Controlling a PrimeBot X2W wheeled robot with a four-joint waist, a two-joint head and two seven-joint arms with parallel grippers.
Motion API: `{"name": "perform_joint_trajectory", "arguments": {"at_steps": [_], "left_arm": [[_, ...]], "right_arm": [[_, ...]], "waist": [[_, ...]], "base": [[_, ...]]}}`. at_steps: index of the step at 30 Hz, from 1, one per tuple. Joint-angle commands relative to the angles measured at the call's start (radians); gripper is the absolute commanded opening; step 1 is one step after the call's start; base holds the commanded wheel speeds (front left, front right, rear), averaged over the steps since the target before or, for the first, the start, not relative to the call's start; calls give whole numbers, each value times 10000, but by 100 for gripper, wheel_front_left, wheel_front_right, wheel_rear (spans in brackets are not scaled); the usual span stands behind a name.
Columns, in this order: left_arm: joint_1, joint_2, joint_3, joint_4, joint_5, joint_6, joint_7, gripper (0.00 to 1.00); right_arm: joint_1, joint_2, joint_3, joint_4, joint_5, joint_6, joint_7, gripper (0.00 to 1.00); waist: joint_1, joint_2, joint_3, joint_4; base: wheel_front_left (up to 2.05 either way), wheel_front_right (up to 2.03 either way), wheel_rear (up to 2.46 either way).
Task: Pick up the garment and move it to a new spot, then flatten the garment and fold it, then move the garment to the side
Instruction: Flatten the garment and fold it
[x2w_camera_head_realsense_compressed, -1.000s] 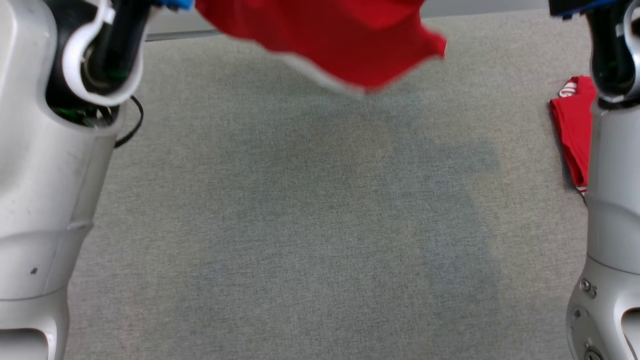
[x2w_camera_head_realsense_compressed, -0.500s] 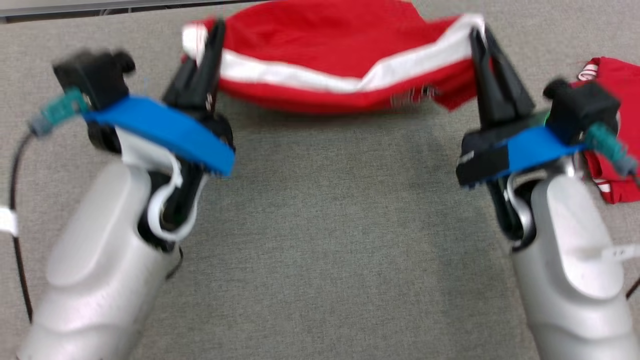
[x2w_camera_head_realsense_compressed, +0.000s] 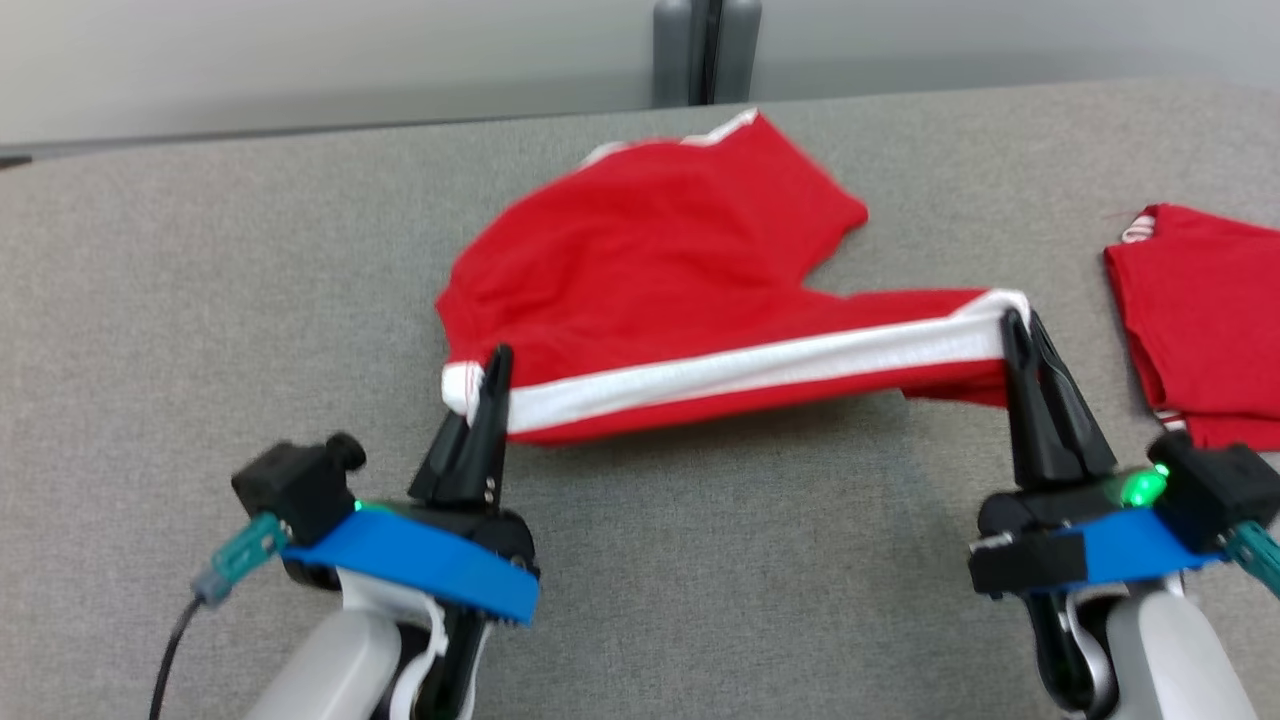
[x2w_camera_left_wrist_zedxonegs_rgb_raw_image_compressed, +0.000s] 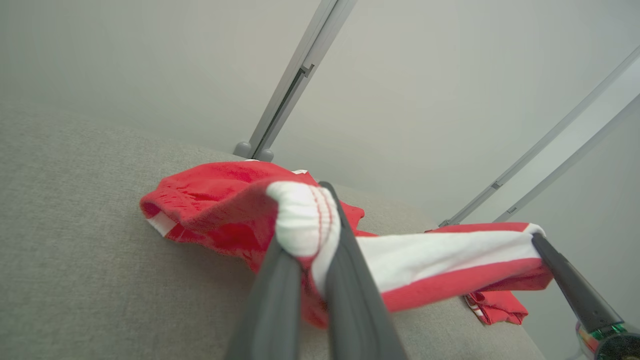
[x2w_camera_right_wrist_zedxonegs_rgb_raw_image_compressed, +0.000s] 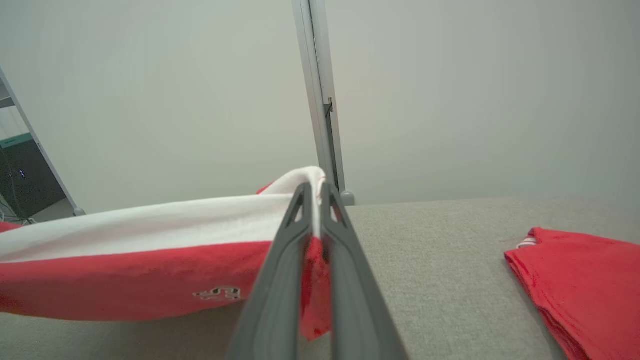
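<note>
- We count two grippers, each with two dark fingers. Our left gripper (x2w_camera_head_realsense_compressed: 495, 372) has its fingers pinched together on one end of the white band (x2w_camera_head_realsense_compressed: 760, 368), and the cloth bunches between them.
- Our right gripper (x2w_camera_head_realsense_compressed: 1018, 335) is clamped the same way on the band's other end, right at the corner.
- Between the two grippers the single white band runs stretched, and it is lifted off the table (x2w_camera_head_realsense_compressed: 200, 300).
- Beyond the fingertips, the rest of the red garment (x2w_camera_head_realsense_compressed: 650, 270) lies on the grey table. It spreads away from both grippers toward the table's far edge, where we see a strip of white trim.
- Just below the band, near the right gripper's fingers, the right wrist view shows one small pale logo on the red cloth.
- Out to the right of the right gripper, apart from it, a second red garment (x2w_camera_head_realsense_compressed: 1200, 310) lies folded on the table. It has striped trim at its near corner.
- Past the far edge, roughly between the grippers, one grey post (x2w_camera_head_realsense_compressed: 706, 50) stands against the pale wall (x2w_camera_head_realsense_compressed: 300, 60).
</note>
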Motion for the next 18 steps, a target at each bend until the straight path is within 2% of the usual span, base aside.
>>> {"name": "perform_joint_trajectory", "arguments": {"at_steps": [1, 10, 14, 18], "left_arm": [[455, 88, 5, -402, -30, 163, -80, 0], [2624, 860, -170, -3035, -41, 1413, 432, 0], [2893, 802, -325, -3207, -164, 1758, 788, 0], [2533, 294, -490, -2856, -503, 1834, 1086, 0]], "right_arm": [[536, -12, -128, -417, 121, 1, 10, 0], [2871, -11, -498, -3162, 330, -2, 1021, 0], [2940, -15, -790, -3228, 572, -7, 1386, 0], [2230, -14, -973, -2602, 310, -5, 1689, 0]], "waist": [[2, 0, -363, -172], [2, 0, -845, -106], [2, 0, -627, 153], [2, 0, -182, 555]], "base": [[0, 0, 0], [0, 0, 0], [0, 0, 0], [0, 0, 0]]}}
